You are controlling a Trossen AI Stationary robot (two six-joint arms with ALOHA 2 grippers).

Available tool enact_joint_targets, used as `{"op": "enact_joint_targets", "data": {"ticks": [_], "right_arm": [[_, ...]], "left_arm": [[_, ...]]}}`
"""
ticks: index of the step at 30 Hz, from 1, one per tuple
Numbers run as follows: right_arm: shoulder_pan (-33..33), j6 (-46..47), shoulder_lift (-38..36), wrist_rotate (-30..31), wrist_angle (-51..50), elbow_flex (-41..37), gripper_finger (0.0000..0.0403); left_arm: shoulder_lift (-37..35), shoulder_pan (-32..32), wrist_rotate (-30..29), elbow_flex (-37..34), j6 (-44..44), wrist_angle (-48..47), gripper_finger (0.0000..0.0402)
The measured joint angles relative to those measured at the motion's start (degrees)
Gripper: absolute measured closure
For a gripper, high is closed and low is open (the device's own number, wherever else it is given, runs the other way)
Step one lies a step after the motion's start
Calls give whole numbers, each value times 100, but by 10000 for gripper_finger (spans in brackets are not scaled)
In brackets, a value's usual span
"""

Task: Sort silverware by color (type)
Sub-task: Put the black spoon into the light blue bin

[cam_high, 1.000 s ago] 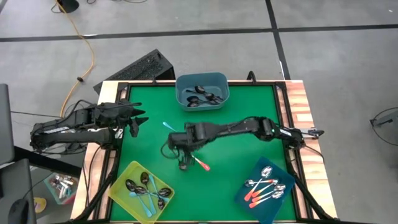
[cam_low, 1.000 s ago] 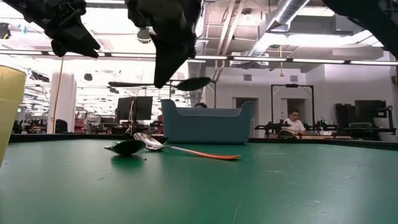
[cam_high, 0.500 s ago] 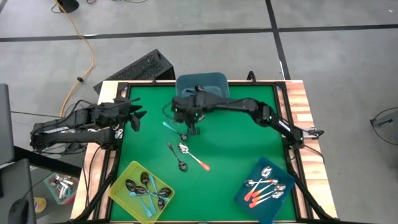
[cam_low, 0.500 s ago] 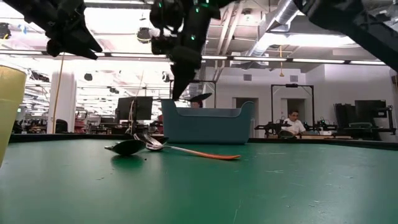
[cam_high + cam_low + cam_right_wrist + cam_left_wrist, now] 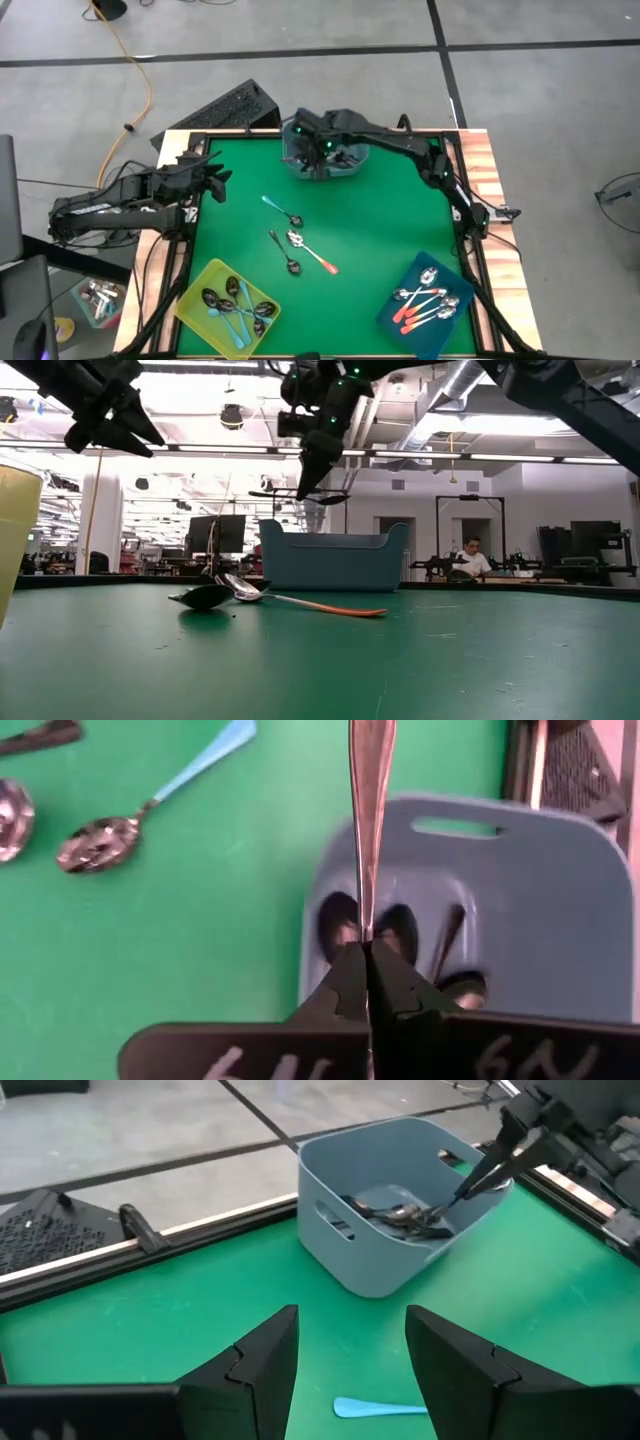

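Observation:
My right gripper [image 5: 363, 955] is shut on a dark plain-metal spoon [image 5: 300, 493] and hangs over the grey-blue bin [image 5: 345, 133] at the far edge, which holds several dark spoons [image 5: 400, 1215]. Three spoons lie flat on the green mat: a light-blue-handled one [image 5: 280, 210], a dark one [image 5: 284, 252] and an orange-handled one [image 5: 314, 254]. My left gripper [image 5: 350, 1370] stands open over the table's left edge with nothing between its fingers. My right gripper pinches the dark spoon's thin shaft [image 5: 362, 925] between its two fingertips. The fingers [image 5: 312, 460] slant down from above. The wider handle end [image 5: 370, 760] sticks out past them. The spoon hangs about level, clear of the bin's rim [image 5: 335, 538].
A yellow bin [image 5: 198, 290] at the near left holds blue-handled spoons. A dark blue bin [image 5: 440, 270] at the near right holds orange-handled ones. Black rails [image 5: 462, 210] edge the mat. A black wedge-shaped box lies beyond the far left corner.
My right gripper has carried the dark spoon from mid-table toward the far edge, rising a little, until it hangs over the grey-blue bin; the spoon stays about level. My left gripper has rolled at the wrist without leaving its place.

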Motion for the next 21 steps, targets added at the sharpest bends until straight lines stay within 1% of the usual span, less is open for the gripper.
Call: {"op": "enact_joint_targets", "data": {"ticks": [6,14,21], "right_arm": [[-425,-17,-53,-45,224,-13,401],[-851,2,-38,-118,328,-146,401],[-1155,168,212,-651,363,-144,401]], "left_arm": [[-2,0,-23,0,46,0,232],[-2,0,-450,0,303,0,232],[0,0,-409,0,252,7,232]]}}
